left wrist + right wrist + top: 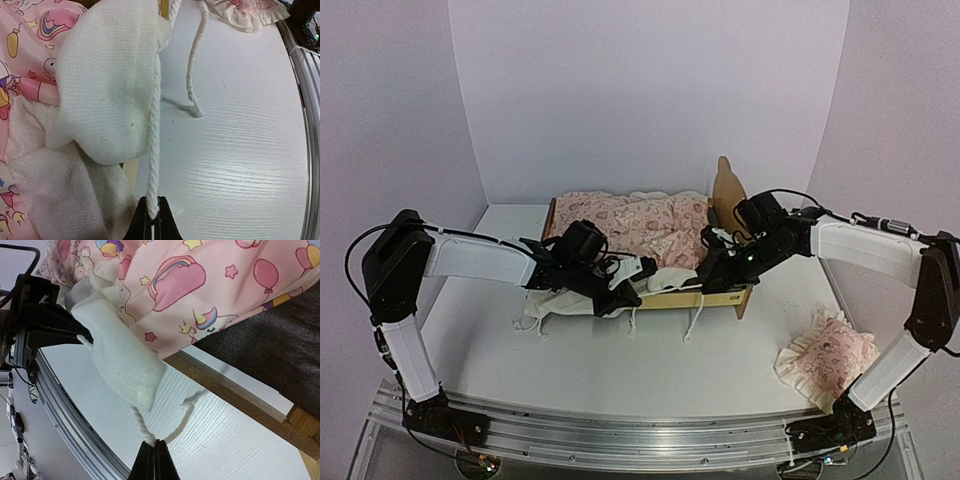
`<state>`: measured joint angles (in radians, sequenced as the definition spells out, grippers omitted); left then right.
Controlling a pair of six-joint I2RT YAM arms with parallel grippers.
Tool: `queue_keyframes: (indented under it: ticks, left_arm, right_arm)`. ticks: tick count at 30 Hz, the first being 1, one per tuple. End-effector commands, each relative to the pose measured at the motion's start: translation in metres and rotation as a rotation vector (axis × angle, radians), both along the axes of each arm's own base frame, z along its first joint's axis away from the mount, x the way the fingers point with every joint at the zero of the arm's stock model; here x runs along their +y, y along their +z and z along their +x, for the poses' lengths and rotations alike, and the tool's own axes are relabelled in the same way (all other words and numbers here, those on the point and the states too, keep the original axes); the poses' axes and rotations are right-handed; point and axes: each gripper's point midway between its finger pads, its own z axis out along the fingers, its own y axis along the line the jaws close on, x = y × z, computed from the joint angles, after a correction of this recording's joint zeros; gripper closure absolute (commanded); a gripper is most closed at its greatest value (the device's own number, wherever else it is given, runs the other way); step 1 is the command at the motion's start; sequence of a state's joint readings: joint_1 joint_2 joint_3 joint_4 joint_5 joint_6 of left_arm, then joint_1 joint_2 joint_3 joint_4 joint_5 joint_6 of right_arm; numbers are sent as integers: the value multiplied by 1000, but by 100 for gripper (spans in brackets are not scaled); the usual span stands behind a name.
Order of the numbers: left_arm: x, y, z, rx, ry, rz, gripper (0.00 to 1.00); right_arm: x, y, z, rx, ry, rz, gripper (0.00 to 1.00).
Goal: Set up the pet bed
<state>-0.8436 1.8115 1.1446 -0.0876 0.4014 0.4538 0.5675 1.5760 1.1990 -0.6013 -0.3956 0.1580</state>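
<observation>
One white cord [154,150] is pinched in the left pincer [152,216], a second cord [141,425] in the right pincer [156,449], both trailing from the white cloth [640,225] on the pet bed [724,190].

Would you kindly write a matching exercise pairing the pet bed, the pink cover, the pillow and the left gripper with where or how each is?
1. pet bed
2. pink cover
3. pillow
4. left gripper

A. shut on a white cord
B. lying apart, right of the bed
C. plywood, with a tall headboard
D. draped over the bed

Pairs: 1-C, 2-D, 3-B, 4-A
</observation>
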Motion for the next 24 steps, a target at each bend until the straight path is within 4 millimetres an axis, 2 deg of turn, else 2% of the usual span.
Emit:
queue_keyframes:
  ticks: [1,2,5,7,9,11,13,15,20,24]
  left_arm:
    - [1,16,2,-17,-1,-19,100]
    - [0,18,4,-25,-3,-21,100]
    - [0,20,6,-37,-3,-18,100]
    - [0,21,7,-40,-2,-18,100]
    - [1,20,7,-40,0,-18,100]
    - [1,20,8,-41,1,-18,100]
    - [0,20,9,-45,3,-21,100]
    - [0,21,9,-47,3,-22,100]
    - [-1,23,12,-58,5,-22,100]
    - [-2,23,14,-65,10,-21,100]
  right_arm:
    - [3,-23,-14,115,38,-20,82]
    - [4,-29,-17,131,38,-35,73]
    - [10,-38,-26,53,73,-122,56]
    - [18,-40,-35,-49,117,-176,49]
    - [21,-40,-35,-142,105,-199,44]
    - [15,-46,-31,-189,27,-210,43]
    - [-4,-57,-19,-239,-104,-258,43]
    - [-13,-68,-12,-262,-206,-265,43]
    - [-3,-77,6,-302,-308,-214,48]
    - [11,-82,8,-326,-294,-240,51]
